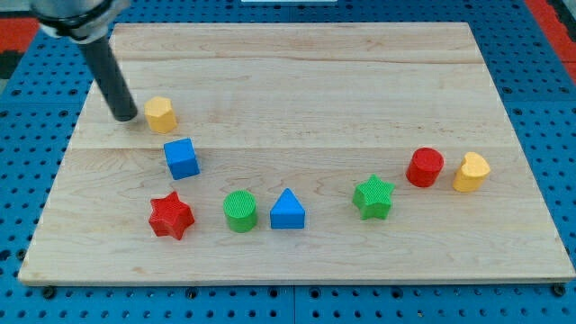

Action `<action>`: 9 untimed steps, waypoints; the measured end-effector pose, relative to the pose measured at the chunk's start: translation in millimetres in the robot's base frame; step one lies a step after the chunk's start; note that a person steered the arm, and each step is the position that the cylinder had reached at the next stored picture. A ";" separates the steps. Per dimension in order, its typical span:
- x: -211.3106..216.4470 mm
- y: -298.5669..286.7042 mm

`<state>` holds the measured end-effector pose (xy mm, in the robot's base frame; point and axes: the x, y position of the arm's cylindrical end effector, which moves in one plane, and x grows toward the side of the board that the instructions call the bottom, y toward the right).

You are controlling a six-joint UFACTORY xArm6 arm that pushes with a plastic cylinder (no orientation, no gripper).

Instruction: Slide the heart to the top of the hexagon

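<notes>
The yellow heart (471, 172) sits near the view's right edge of the wooden board (297, 81), touching or just beside the red cylinder (425, 167) on its left. The yellow hexagon (160, 114), its destination marker, lies well apart at the view's upper left, so the heart has nearly the whole board to cross. My tip (125, 117) rests on the board just to the view's left of the hexagon, close but seemingly not touching it; being a plain rod, it has nothing to open or close and holds nothing. That placement looks poor for the task, since I judge the tip must travel right and get behind the heart. Below the hexagon stand a blue cube (182, 158), red star (171, 216), green cylinder (240, 211), blue triangle (288, 211) and green star (373, 197).
</notes>
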<state>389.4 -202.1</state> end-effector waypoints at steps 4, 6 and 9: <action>-94.5 77.0; -17.7 313.7; 59.2 512.8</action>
<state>448.6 310.6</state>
